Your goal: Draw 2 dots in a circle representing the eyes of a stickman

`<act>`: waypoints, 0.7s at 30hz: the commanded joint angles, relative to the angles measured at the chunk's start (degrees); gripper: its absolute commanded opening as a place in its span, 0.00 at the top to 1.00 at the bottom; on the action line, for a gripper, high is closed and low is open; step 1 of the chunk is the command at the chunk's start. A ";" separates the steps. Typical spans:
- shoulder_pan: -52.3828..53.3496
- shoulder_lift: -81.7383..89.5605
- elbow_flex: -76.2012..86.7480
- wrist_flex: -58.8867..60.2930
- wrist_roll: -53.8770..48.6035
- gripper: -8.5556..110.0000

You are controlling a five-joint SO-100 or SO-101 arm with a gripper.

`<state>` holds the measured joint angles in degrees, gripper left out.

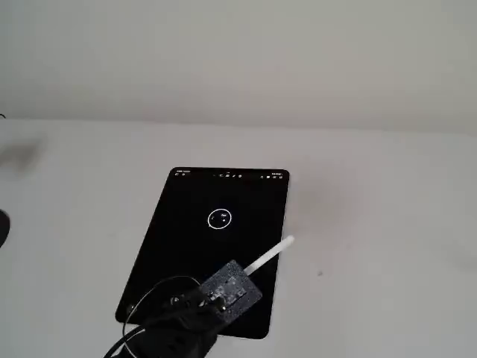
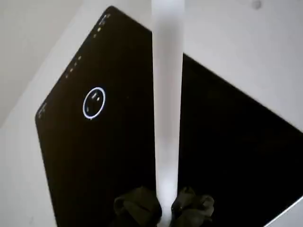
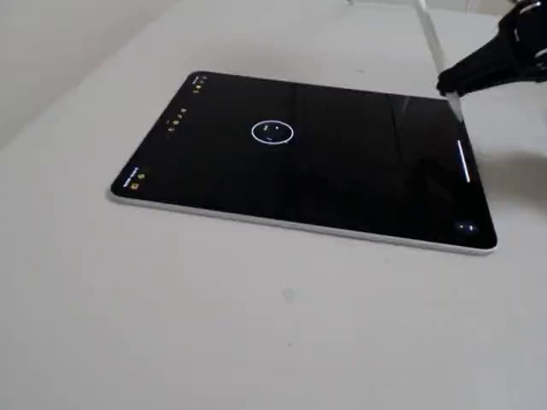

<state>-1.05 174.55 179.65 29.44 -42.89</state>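
- black tablet [image 1: 179, 246] lies flat on a white table [image 1: 373, 224], one tablet only, its screen dark.
- in a fixed view its long axis runs from the near edge up to the far edge, where a row of tiny toolbar icons [image 1: 229, 176] sits; in another fixed view the tablet [image 3: 342, 179] lies with its long axis left to right, icons at the left end.
- one circle [image 1: 219, 218], a thin white ring, is drawn on the upper half of the screen, nearer the icon end than the other end. it also shows in the wrist view [image 2: 94, 102] and the other fixed view [image 3: 273, 131].
- inside the ring are faint white marks, the dots [image 1: 223, 215]. two can be made out in the wrist view [image 2: 96, 97]; in the fixed views they are too faint to count for sure.
- one white stylus [image 1: 270, 256], a straight rod, is clamped between the fingers of the gripper [image 2: 163, 208], which show as two dark pads at the bottom of the wrist view.
- in a fixed view the stylus slants up and to the right, its back end near the tablet's right edge, well apart from the circle.
- in the wrist view the stylus [image 2: 167, 94] runs straight up the middle, with the circle to its left.
- whether the tip touches the screen or table cannot be told.
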 commanded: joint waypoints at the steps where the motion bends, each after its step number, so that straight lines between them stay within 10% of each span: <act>1: 1.14 -4.22 -0.44 -6.50 -2.55 0.93; 21: 2.55 -26.37 -0.70 -26.89 -17.93 0.93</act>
<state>1.32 150.03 179.65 5.54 -58.27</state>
